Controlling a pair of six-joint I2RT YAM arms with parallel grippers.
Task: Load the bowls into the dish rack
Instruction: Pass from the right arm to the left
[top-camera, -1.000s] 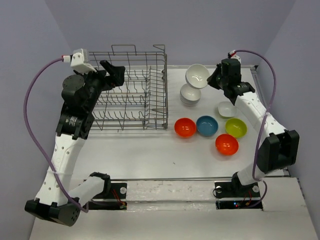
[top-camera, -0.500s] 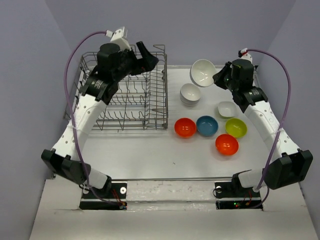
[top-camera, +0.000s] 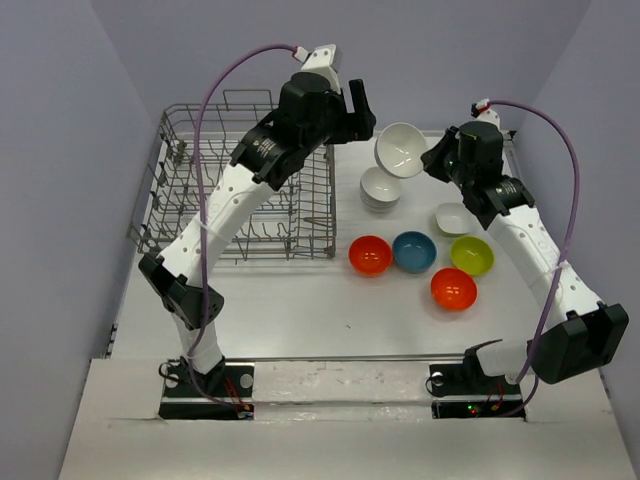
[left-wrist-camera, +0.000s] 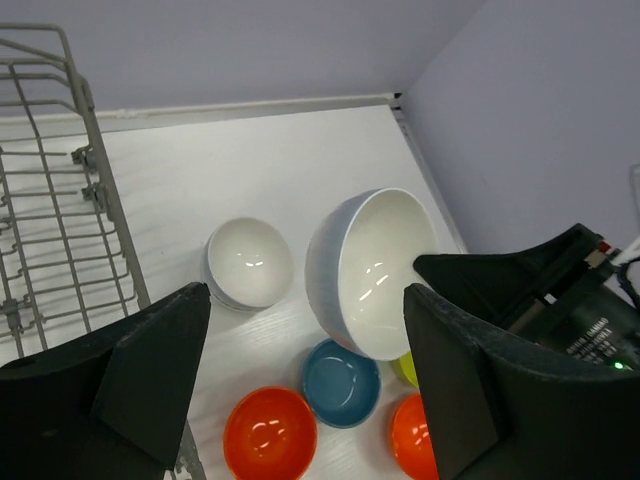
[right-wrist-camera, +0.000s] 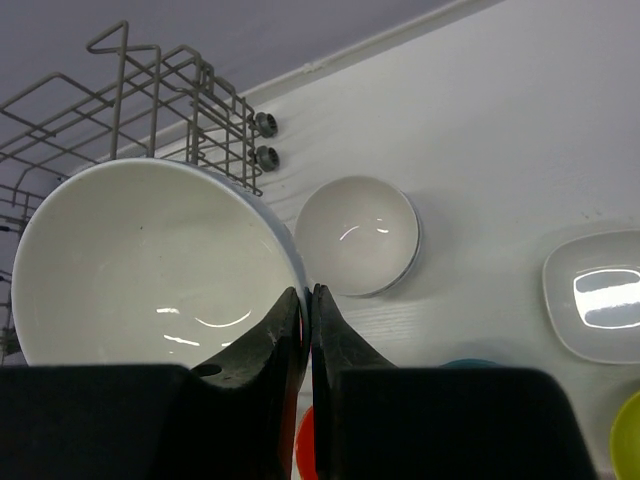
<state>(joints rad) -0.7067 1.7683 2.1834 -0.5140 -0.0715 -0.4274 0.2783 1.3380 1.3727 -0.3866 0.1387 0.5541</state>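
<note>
My right gripper (top-camera: 432, 158) is shut on the rim of a white bowl (top-camera: 400, 148) and holds it tilted in the air, right of the dish rack (top-camera: 240, 190). The right wrist view shows the closed fingertips (right-wrist-camera: 308, 300) pinching that bowl's (right-wrist-camera: 150, 260) edge. My left gripper (top-camera: 362, 110) hangs open over the rack's far right corner, just left of the held bowl. The left wrist view shows that bowl (left-wrist-camera: 375, 270) beyond the spread fingers (left-wrist-camera: 160, 370), which hold nothing. A stack of white bowls (top-camera: 380, 188) sits on the table below.
On the table right of the rack lie an orange bowl (top-camera: 370, 255), a blue bowl (top-camera: 414, 251), a yellow-green bowl (top-camera: 471, 256) and a second orange bowl (top-camera: 453, 288). A small white dish (top-camera: 453, 218) lies behind them. Walls close in at the back and right.
My left arm has swung from the rack's left side across to its far right corner, near the held bowl. My right gripper has kept the white bowl raised, shifting only slightly.
</note>
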